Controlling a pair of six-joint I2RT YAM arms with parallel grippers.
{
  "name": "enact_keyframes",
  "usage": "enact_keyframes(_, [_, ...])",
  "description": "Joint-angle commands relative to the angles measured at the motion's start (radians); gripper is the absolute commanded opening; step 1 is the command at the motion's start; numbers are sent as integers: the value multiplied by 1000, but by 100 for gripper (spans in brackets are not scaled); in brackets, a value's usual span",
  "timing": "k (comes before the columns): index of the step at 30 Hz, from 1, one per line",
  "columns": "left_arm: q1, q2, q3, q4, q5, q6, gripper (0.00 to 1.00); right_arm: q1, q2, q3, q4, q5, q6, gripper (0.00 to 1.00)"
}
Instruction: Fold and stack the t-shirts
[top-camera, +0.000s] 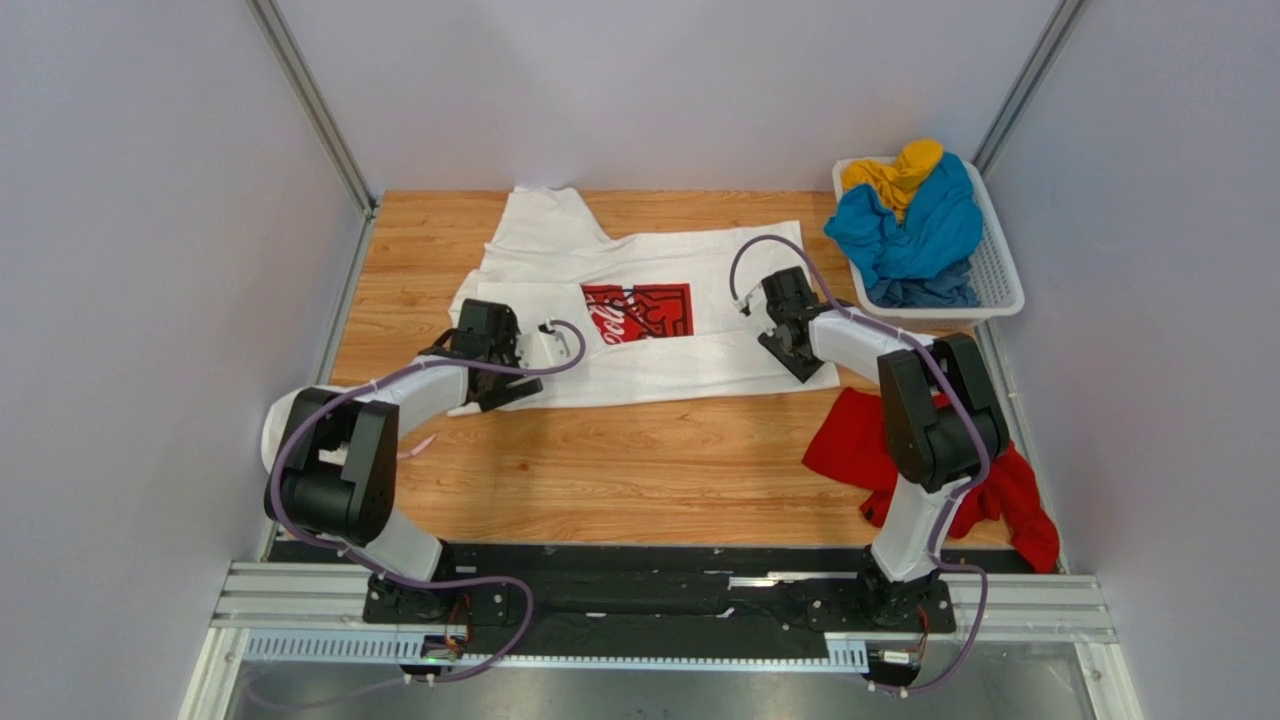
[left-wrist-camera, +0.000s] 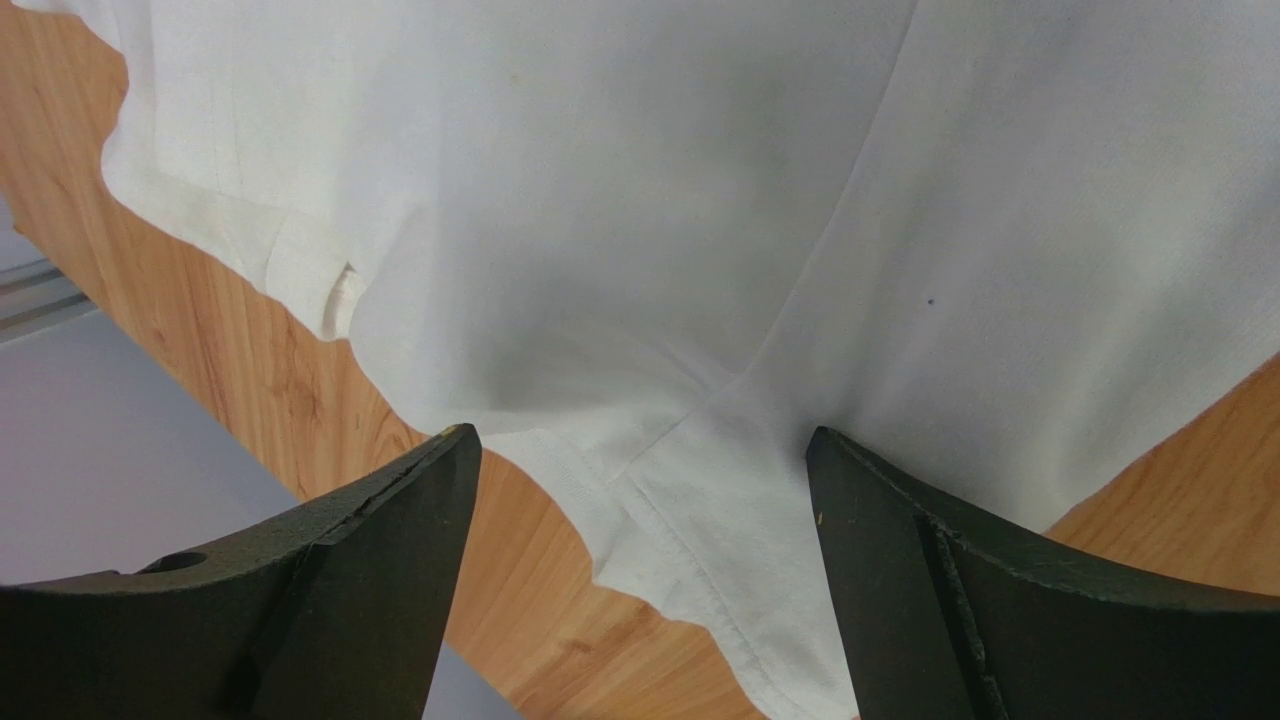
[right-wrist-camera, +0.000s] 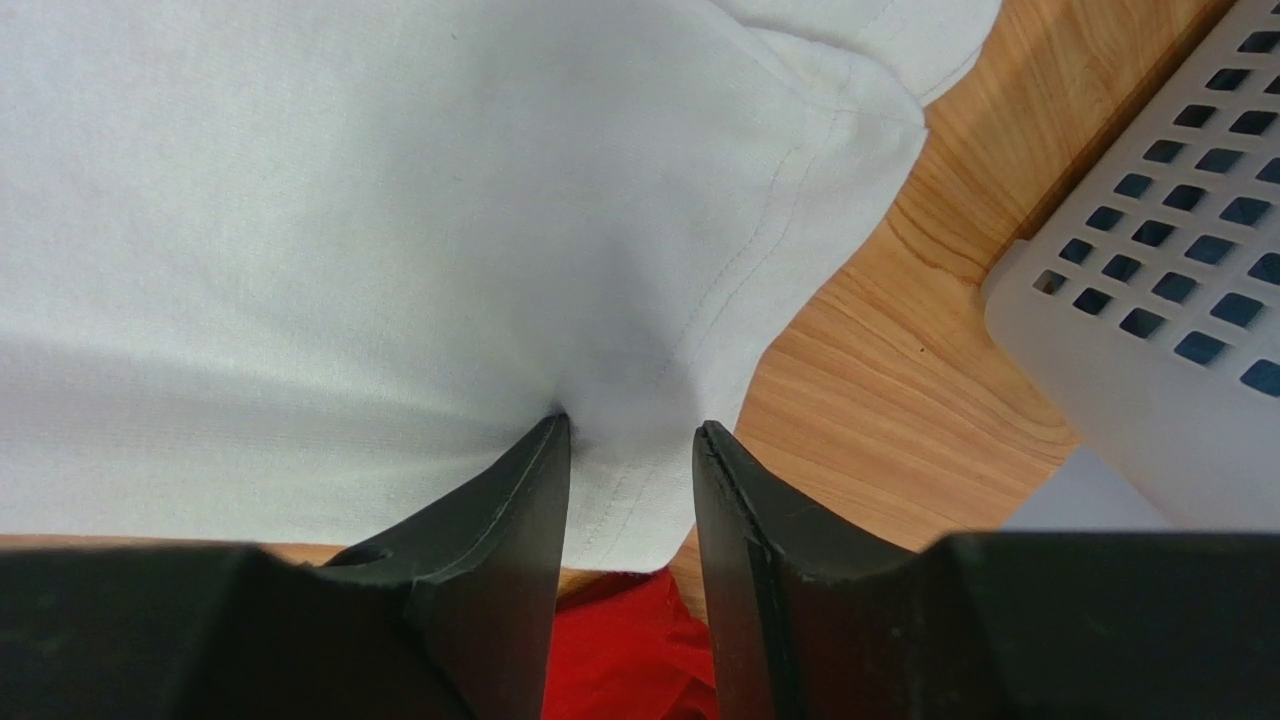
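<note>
The white t-shirt (top-camera: 646, 323) with a red chest print lies partly folded across the middle of the table. My left gripper (top-camera: 504, 368) sits at its near left corner. In the left wrist view that gripper (left-wrist-camera: 643, 450) is open wide, and the white t-shirt's hem corner (left-wrist-camera: 706, 525) lies between the fingers. My right gripper (top-camera: 781, 338) is at the shirt's right edge. In the right wrist view it (right-wrist-camera: 631, 432) stands narrowly open, pressed down astride the white t-shirt's puckered hem (right-wrist-camera: 639, 480). A red t-shirt (top-camera: 932, 465) lies crumpled by the right arm's base. Blue (top-camera: 909, 233) and yellow (top-camera: 897, 168) t-shirts fill the basket.
The white lattice basket (top-camera: 999, 278) stands at the back right, close to my right gripper; its wall (right-wrist-camera: 1157, 345) shows in the right wrist view. Bare wood table (top-camera: 631, 465) lies between the white shirt and the arm bases. Grey walls close in both sides.
</note>
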Motion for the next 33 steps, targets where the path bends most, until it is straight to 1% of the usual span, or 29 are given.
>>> enact_keyframes(1, [21, -13, -48, -88, -28, 17, 90, -22, -42, -44, -79, -31, 15, 41])
enact_keyframes(9, [21, -47, -83, -90, -30, 20, 90, -6, -112, -87, -97, -62, 37, 41])
enact_keyframes(15, [21, -87, -146, -75, -30, 28, 90, -2, -128, -133, -84, -75, 43, 41])
enact_keyframes(26, [21, -169, -202, -108, -14, 20, 90, 1, -128, -165, -81, -124, 58, 41])
enact_keyframes(33, [17, -214, -215, -136, 2, 6, 90, 17, -181, -232, -78, -161, 46, 41])
